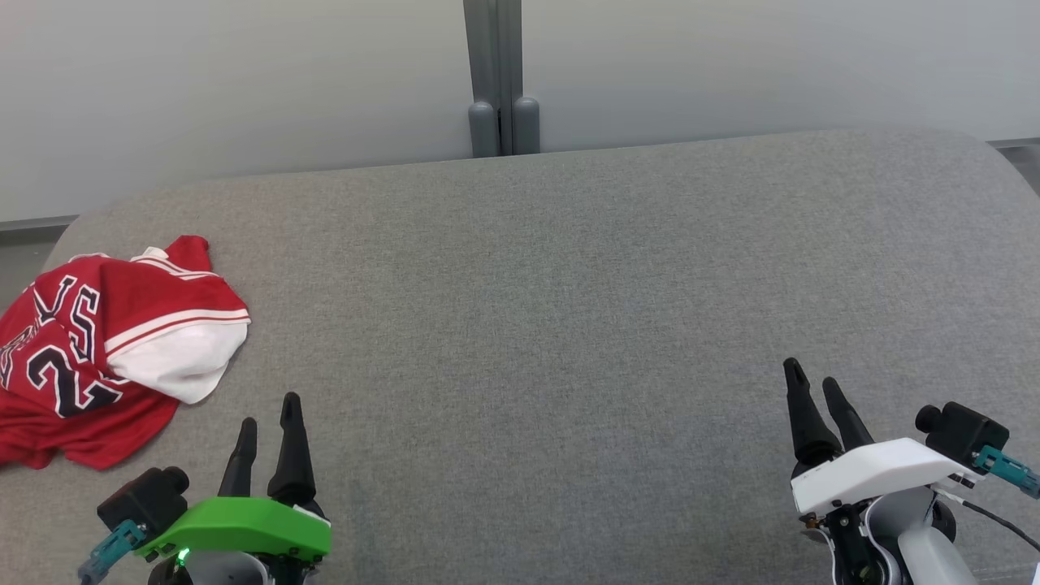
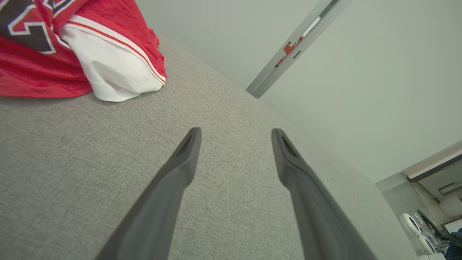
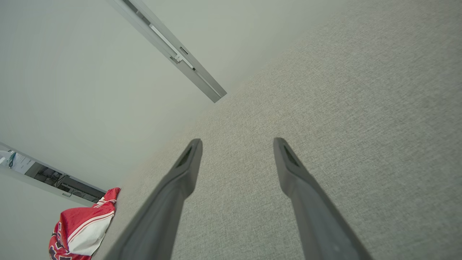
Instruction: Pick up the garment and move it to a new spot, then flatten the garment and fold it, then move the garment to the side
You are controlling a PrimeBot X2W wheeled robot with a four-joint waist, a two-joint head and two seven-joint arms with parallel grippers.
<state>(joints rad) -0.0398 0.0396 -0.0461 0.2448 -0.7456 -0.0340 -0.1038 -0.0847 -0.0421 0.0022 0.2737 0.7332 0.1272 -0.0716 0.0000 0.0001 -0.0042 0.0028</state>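
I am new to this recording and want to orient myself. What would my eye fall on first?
First, the crumpled red jersey, with white trim and dark numerals, lying at the left edge of the grey fabric surface. Next, low in the head view, both open and empty: the left gripper with a green cover, near the jersey, and the right gripper with a white cover, far to the right.
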